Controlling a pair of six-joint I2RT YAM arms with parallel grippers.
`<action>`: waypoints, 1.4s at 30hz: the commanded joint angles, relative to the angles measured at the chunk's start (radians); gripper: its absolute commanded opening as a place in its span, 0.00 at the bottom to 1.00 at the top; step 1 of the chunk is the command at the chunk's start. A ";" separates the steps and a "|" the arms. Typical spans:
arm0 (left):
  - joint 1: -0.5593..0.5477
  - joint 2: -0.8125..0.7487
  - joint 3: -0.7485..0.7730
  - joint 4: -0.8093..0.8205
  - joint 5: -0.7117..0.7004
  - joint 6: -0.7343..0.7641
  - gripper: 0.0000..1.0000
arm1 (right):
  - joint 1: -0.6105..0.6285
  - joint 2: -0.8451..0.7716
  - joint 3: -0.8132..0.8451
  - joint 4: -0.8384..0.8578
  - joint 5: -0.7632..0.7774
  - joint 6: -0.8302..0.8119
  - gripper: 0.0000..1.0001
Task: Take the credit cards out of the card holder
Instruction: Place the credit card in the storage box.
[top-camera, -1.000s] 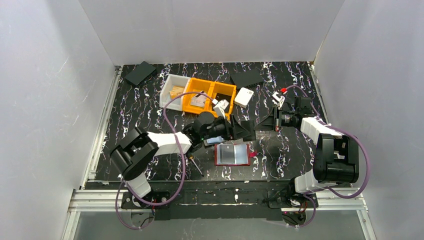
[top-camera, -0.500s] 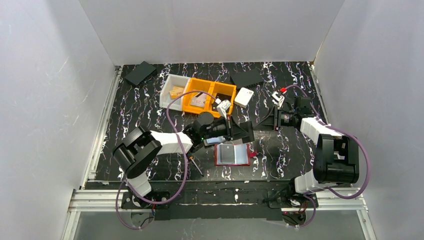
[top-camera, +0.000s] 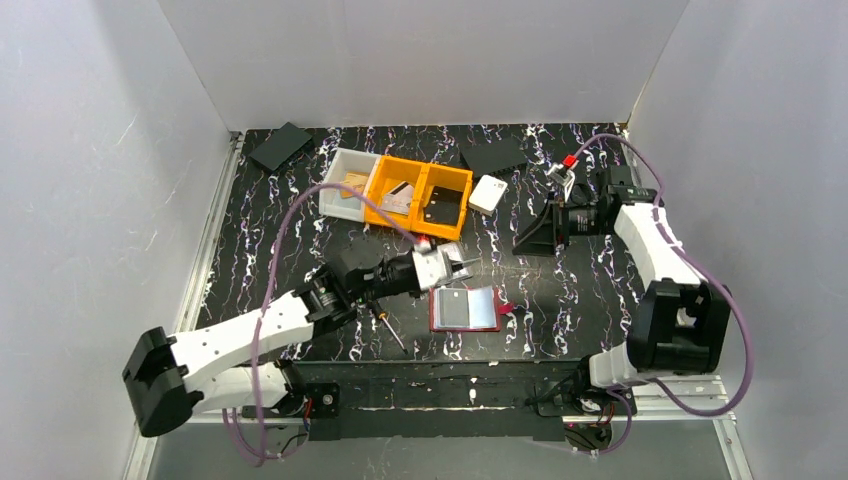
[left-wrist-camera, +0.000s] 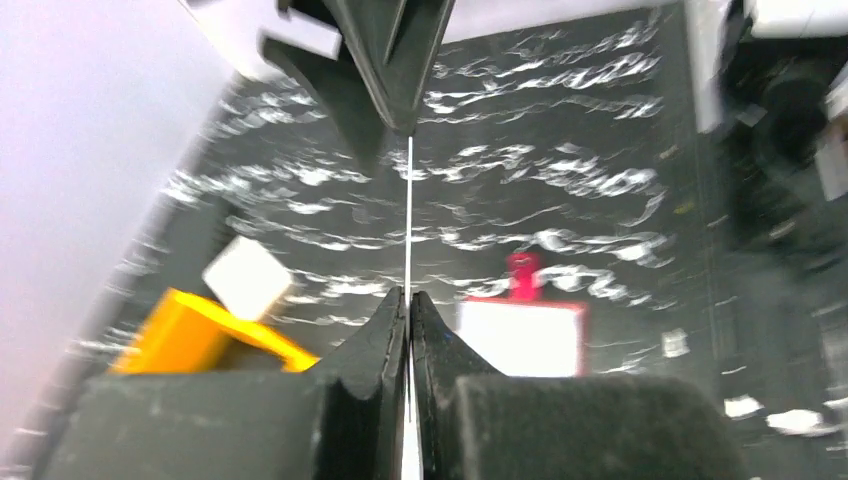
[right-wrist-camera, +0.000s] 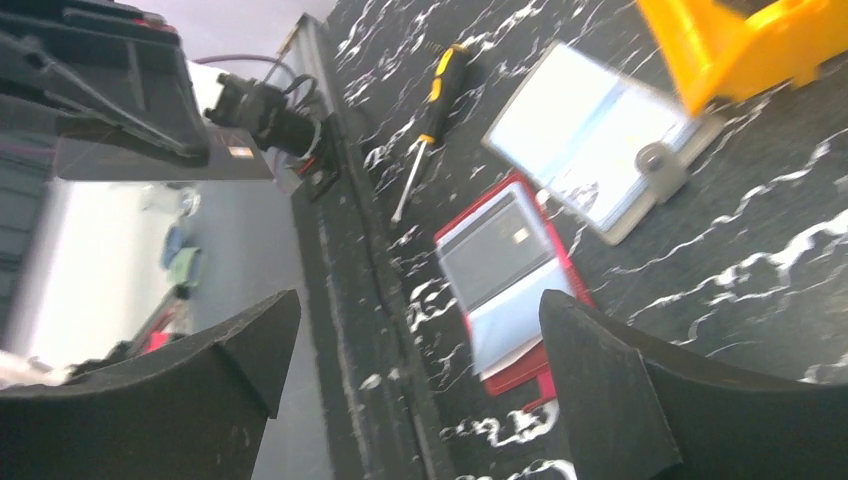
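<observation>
Light, stiff and slick, the credit card (left-wrist-camera: 409, 200) is clamped across its faces by the left gripper (left-wrist-camera: 409, 296); at two o'clock, the right gripper (right-wrist-camera: 418, 300) is spread wide, empty.

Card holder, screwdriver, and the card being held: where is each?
card holder (top-camera: 465, 310), top view, middle of its open face.
screwdriver (top-camera: 390, 328), top view, its shaft.
credit card (left-wrist-camera: 409, 220), left wrist view, its thin edge.
</observation>
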 joint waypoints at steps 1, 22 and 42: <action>-0.153 -0.049 -0.005 -0.141 -0.288 0.768 0.00 | 0.004 0.108 0.106 -0.624 -0.040 -0.449 0.98; -0.453 0.322 0.044 0.389 -0.800 1.320 0.00 | 0.168 -0.212 -0.223 0.481 -0.132 0.936 0.89; -0.459 0.313 0.005 0.447 -0.897 1.213 0.00 | 0.181 -0.240 -0.285 0.602 -0.197 1.045 0.19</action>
